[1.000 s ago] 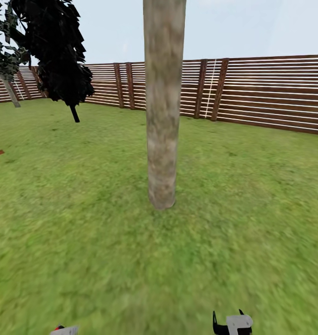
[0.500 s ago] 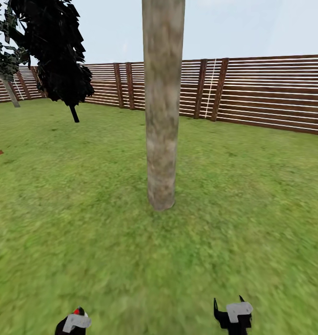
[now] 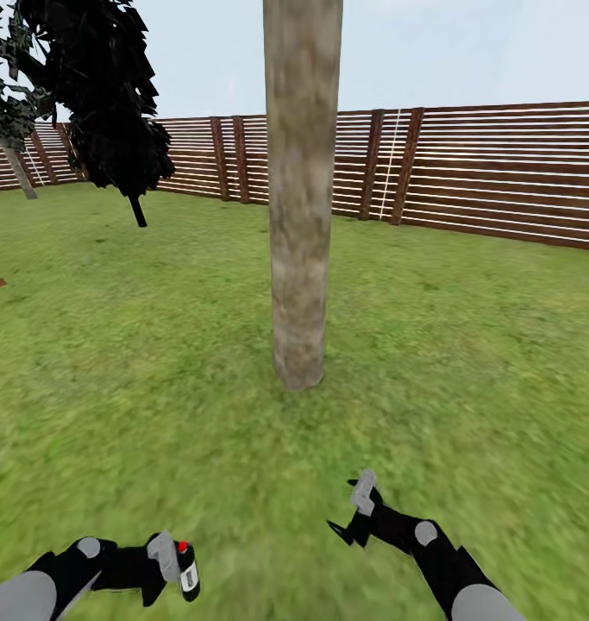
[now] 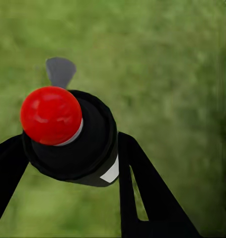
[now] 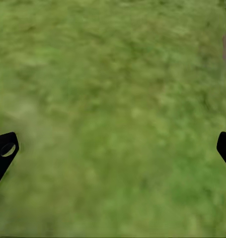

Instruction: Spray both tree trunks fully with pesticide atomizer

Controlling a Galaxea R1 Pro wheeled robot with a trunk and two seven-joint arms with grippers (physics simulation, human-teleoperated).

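A thick pale mottled tree trunk rises from the grass floor straight ahead of me. My left gripper is low at the lower left, shut on the pesticide atomizer, a black can with a red cap. In the left wrist view the atomizer sits between the black fingers, red cap toward the camera. My right gripper hangs open over the grass at the lower right, short of the trunk. In the right wrist view, its fingertips stand wide apart over bare grass.
A brown slatted fence rings the lawn behind the trunk. A near-black cypress stands at the back left, with another tree at the far left edge. Open grass lies all round the trunk.
Both arms have risen into view from the bottom edge and reached forward. The left one still holds the atomizer. The trunk and fence have stayed put.
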